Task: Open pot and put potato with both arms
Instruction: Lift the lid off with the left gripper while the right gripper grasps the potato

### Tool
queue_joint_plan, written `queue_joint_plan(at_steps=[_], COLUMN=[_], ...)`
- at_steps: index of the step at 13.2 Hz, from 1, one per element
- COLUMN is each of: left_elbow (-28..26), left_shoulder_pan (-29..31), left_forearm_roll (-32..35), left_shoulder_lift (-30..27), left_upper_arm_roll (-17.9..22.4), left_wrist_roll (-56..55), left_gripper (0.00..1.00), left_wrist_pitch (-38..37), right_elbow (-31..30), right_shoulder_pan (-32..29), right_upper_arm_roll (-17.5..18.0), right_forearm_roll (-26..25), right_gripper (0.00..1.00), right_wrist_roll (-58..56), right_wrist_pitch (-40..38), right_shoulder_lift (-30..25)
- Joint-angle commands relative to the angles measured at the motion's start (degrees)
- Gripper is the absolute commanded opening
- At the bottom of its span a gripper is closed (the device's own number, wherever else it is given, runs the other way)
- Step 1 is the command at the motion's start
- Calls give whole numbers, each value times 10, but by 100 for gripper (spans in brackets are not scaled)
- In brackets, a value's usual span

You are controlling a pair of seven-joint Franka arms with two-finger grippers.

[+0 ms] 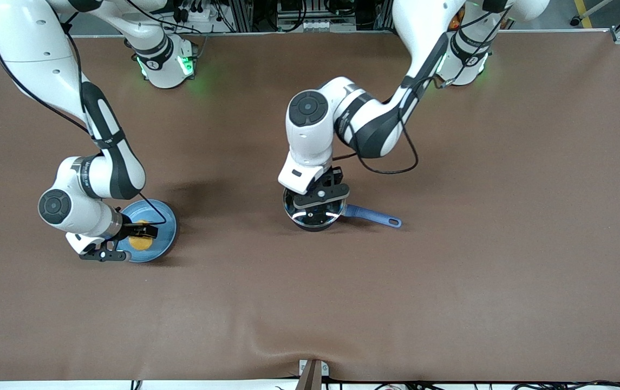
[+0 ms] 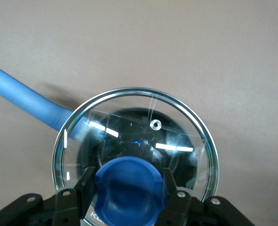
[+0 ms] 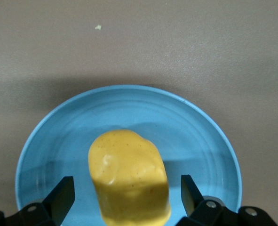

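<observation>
Lower left of the frame: right claw spread wide, straddling the lumpy, matte yellow potato on the smooth blue plate, not yet touching. It could roll aside if the claw closes off-centre. Centre frame: left claw clenched on the lid's blue knob; glass lid is held above the black pot, handle pointing right. Slick knob might slip while held up. Brown bench looks matte.

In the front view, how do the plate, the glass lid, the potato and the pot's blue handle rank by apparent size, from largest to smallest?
1. Plate, partly hidden by the right gripper.
2. Glass lid, a little smaller, partly under the left gripper.
3. Blue handle, long but thin.
4. Potato, mostly hidden.
Handle against potato is unsure.
</observation>
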Motion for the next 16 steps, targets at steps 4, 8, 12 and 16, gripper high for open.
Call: queue_joint_plan(at_steps=[4,8,12,16], left_elbow=[-10,-17,-59,-130], left_shoulder_pan=[53,106,178,271], left_forearm_roll=[7,-4,-28,-28], left_shoulder_lift=[-86,-130,-186,-228], left_upper_arm_roll=[0,-2,-2,-2], left_wrist_roll=[79,161,269,409], left_gripper=[0,0,0,0], left_wrist_pitch=[-75,-124,-156,-156], right_elbow=[4,4,7,12], right_shoulder_pan=[-5,-7,-5,16], right_upper_arm_roll=[1,1,2,11], right_forearm_roll=[8,8,8,10], right_gripper=[79,33,22,22], right_wrist_roll=[-11,-11,-7,15], right_wrist_pitch=[-1,-7,-21,-86], right_shoulder_lift=[4,0,-11,-66])
